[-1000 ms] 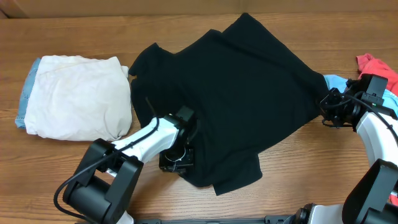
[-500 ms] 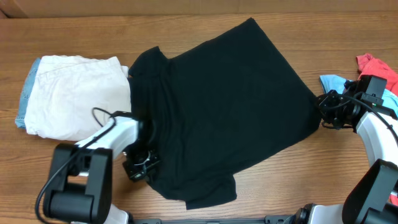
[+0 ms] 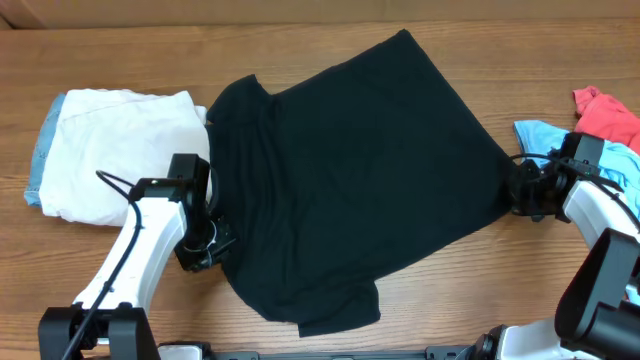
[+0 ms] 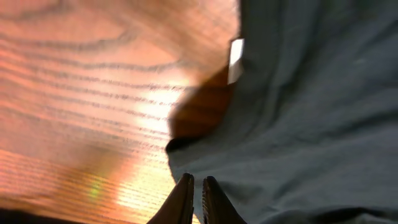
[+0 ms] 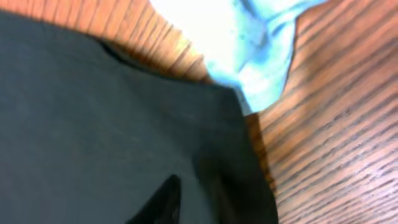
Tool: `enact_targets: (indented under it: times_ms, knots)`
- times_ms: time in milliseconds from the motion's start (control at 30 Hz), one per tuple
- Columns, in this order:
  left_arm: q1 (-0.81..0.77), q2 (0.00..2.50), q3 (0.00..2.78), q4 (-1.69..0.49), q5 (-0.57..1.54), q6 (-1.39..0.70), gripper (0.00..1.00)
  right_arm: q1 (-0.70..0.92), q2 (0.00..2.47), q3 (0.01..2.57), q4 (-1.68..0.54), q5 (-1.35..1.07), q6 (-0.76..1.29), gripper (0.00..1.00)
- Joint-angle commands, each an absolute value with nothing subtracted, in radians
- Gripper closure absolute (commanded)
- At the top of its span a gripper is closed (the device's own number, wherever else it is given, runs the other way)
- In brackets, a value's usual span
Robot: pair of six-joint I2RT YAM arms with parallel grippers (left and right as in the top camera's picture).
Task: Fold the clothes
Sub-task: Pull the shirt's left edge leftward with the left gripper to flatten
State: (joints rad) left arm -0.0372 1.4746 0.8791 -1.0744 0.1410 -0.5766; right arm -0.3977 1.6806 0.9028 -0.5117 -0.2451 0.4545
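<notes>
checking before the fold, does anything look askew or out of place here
Yes. The black T-shirt lies diagonally on the table, not squared up, and its lower hem looks folded over on itself. Its right corner meets the light blue garment, and its left sleeve touches the cream garment.

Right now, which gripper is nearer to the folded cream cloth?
Left. The left gripper is just below and to the right of the cream cloth, at the left edge of the black shirt. The right gripper is far away, at the shirt's right edge.
</notes>
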Motion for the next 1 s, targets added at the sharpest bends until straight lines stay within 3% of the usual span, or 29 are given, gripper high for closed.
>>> enact_targets:
  times_ms: [0, 33, 100, 367, 500, 567, 633, 867, 900, 967]
  knots:
    - [-0.033, 1.456, 0.931, -1.077, 0.136, -0.494, 0.89, -0.472, 1.678, 0.914, -0.497, -0.221, 0.444, 0.45]
    - [-0.033, 1.456, 0.935, -1.077, 0.140, -0.480, 0.88, -0.495, 1.678, 0.914, -0.498, -0.221, 0.440, 0.37]
    - [-0.033, 1.456, 0.941, -1.074, 0.157, -0.452, 0.87, -0.537, 1.686, 0.913, -0.502, -0.264, 0.438, 0.37]
    - [-0.033, 1.456, 0.963, -1.053, 0.177, -0.403, 0.86, -0.500, 1.765, 0.897, -0.494, -0.374, 0.389, 0.44]
    - [-0.033, 1.456, 0.973, -1.055, 0.177, -0.388, 0.86, -0.466, 1.769, 0.898, -0.490, -0.400, 0.385, 0.61]
    - [-0.033, 1.456, 0.974, -1.054, 0.178, -0.388, 0.86, -0.468, 1.765, 0.899, -0.500, -0.397, 0.385, 0.85]
    - [-0.033, 1.456, 0.974, -1.054, 0.178, -0.381, 0.86, -0.488, 1.745, 0.903, -0.530, -0.332, 0.392, 0.96]
    - [-0.033, 1.456, 0.974, -1.041, 0.181, -0.369, 0.85, -0.588, 1.649, 0.958, -0.743, 0.139, 0.574, 0.96]
    - [-0.033, 1.456, 0.974, -1.037, 0.181, -0.369, 0.85, -0.601, 1.642, 0.958, -0.749, 0.125, 0.580, 0.93]
    - [-0.033, 1.456, 0.974, -1.034, 0.181, -0.369, 0.85, -0.607, 1.640, 0.958, -0.754, 0.100, 0.577, 0.77]
